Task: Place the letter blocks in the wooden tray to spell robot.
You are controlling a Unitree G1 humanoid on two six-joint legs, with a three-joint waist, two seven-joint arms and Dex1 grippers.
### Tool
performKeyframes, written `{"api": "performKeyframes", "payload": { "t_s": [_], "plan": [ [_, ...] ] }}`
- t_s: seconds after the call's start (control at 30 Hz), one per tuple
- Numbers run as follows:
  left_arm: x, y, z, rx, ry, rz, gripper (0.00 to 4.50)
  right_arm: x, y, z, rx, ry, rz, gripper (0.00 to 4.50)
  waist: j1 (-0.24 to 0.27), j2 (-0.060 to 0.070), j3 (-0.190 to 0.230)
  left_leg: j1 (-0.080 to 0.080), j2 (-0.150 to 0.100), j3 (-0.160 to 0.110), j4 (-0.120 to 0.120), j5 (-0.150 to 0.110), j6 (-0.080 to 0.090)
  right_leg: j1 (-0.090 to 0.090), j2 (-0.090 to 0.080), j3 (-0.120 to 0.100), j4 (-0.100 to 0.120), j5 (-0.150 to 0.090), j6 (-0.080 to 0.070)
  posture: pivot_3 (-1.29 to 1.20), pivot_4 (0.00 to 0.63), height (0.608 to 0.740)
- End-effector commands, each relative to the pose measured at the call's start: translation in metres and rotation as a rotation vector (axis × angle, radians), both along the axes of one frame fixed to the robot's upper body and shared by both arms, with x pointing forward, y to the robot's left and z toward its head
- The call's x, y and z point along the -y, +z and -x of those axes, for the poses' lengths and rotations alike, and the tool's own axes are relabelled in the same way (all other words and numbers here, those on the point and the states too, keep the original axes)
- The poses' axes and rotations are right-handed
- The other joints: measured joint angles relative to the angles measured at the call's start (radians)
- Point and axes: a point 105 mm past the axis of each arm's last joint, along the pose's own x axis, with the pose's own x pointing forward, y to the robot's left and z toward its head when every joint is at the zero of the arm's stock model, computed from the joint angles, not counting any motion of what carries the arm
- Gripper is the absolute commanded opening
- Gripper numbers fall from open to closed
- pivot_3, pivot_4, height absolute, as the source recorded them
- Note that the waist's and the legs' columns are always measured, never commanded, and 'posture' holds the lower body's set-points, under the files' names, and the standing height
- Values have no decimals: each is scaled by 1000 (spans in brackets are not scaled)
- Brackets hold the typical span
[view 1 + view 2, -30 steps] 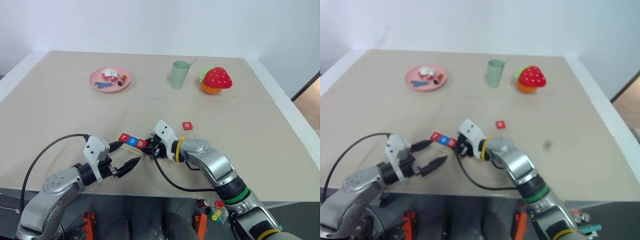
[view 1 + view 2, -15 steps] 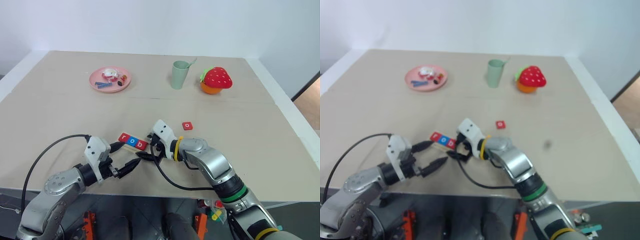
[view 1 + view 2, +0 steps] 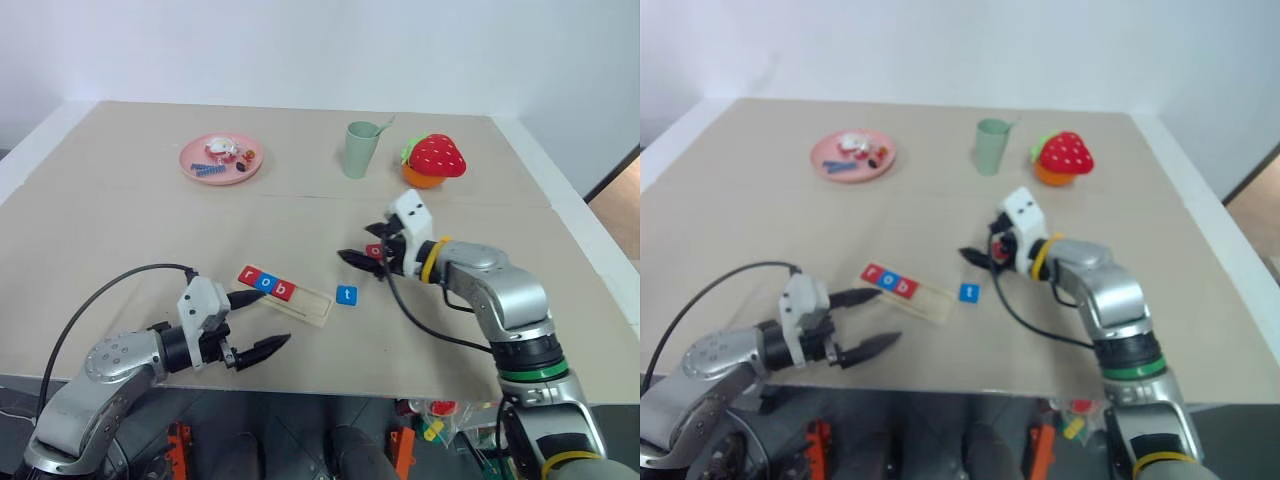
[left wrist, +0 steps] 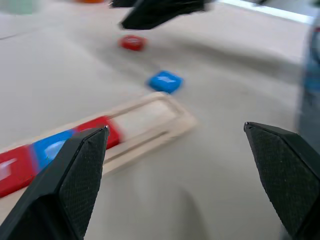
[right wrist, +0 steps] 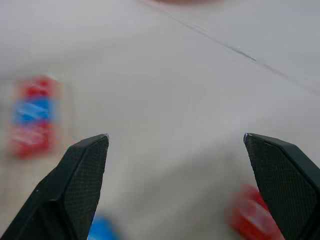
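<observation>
Near the front edge of the beige table [image 3: 120,230], the wooden tray [image 3: 300,301] holds three letter blocks [image 3: 266,283]; a blue block [image 3: 346,295] lies beside it. Left gripper [image 3: 253,324] and right gripper [image 3: 362,258] gape wide, empty. White wall behind.

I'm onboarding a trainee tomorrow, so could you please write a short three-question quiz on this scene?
1. How many letter blocks sit in the long pale-wood tray?
2. True or false: the small blue square t block lies in the tray.
3. The open right gripper hovers by which block: A) the small red square block, B) the blue t block?

Key: 1. Three, r, o, b. 2. False, on the table beside it. 3. A.
</observation>
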Motion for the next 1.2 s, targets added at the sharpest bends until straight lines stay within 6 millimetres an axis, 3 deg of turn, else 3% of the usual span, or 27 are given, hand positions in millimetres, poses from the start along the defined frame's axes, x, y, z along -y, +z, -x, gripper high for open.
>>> {"api": "performKeyframes", "payload": {
  "t_s": [0.03,0.1,0.4,0.73,1.0,1.03,1.2],
  "plan": [
    [5,8,3,49,-53,-8,4500,15,7,-14,61,-83,3,4465,-3,0,0,1,1,1,-1,0,0,0,1,1,0,0,0,0,150,740],
    [6,9,3,59,-49,-4,4500,20,4,-22,63,-167,-3,4465,-5,0,0,1,2,0,-1,0,0,-1,2,1,1,0,-1,0,150,740],
    [8,12,1,80,-22,2,4500,2,-2,-21,77,-305,-112,4465,-1,1,0,0,1,0,-1,0,0,-1,0,1,1,0,-1,0,150,740],
    [11,12,4,82,-20,2,4500,16,-18,-25,76,-461,-103,4465,-1,1,0,0,1,0,-1,0,0,-1,0,1,1,0,-1,0,150,740],
    [11,2,8,67,-15,0,4500,-5,-24,-13,75,-499,-115,4465,-2,1,0,0,1,0,-1,0,0,-1,1,1,1,0,-2,0,150,740],
    [11,1,9,66,-16,-1,4500,-6,-26,-12,69,-507,-115,3947,-2,1,0,0,1,0,-1,0,0,-1,1,2,1,0,-1,0,150,740],
    [9,-3,9,61,-10,-5,4500,-2,-31,-7,72,-558,-88,2294,-1,1,0,0,1,0,-1,0,0,-1,1,2,1,0,-1,0,150,740]
  ]
}}
